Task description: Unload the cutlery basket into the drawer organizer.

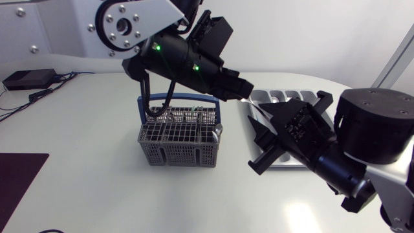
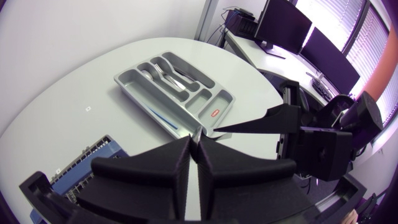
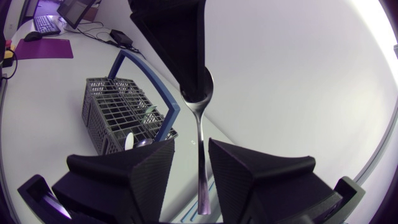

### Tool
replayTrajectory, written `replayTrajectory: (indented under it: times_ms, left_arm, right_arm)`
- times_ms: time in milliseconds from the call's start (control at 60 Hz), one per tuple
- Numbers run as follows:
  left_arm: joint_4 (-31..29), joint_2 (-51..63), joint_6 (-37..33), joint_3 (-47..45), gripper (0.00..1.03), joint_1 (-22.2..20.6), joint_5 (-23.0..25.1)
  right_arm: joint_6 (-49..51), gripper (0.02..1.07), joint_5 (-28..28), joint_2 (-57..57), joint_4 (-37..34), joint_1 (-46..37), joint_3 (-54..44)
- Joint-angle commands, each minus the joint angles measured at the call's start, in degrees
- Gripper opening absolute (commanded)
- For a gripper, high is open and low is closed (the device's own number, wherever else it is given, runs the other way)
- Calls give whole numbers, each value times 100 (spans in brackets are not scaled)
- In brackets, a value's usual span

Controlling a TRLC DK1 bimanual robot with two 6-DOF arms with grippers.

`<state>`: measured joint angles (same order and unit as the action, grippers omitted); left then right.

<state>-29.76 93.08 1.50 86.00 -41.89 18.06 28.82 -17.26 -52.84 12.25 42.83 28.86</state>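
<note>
A silver spoon (image 3: pixel 199 134) hangs in the air between my two arms. My left gripper (image 1: pixel 238 88) is shut on the spoon's bowl and appears as a black wedge (image 3: pixel 177 43) ahead of the right fingers. The handle runs down between the fingers of my right gripper (image 3: pixel 191 168), which stand close on either side with a gap on at least one side. In the head view the spoon (image 1: pixel 253 102) is a thin bright line above the drawer organizer (image 1: pixel 292 96). The grey cutlery basket (image 1: pixel 181 137) with a blue handle holds more cutlery (image 3: pixel 134 142).
The organizer (image 2: pixel 214 104) lies beside the basket, with forks and spoons in its far compartments. The right arm's large black wrist (image 1: pixel 375 129) hangs over the table's near right. A dark mat (image 1: pixel 16 175) lies at the near left edge.
</note>
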Motion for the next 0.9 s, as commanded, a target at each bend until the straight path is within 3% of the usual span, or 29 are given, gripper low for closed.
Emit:
replayTrajectory:
  times_ms: [0, 517, 883]
  left_arm:
    - [-21, 123, 26, 128, 3, 32, 110]
    - [-12, 105, 17, -136, 3, -39, 162]
    - [-4, 79, 8, -241, 3, -39, 171]
  right_arm:
    - [124, 37, -59, -51, 120, 41, -109]
    - [150, 32, -67, -192, 339, -20, -100]
    - [194, 21, -67, -209, 427, -11, -197]
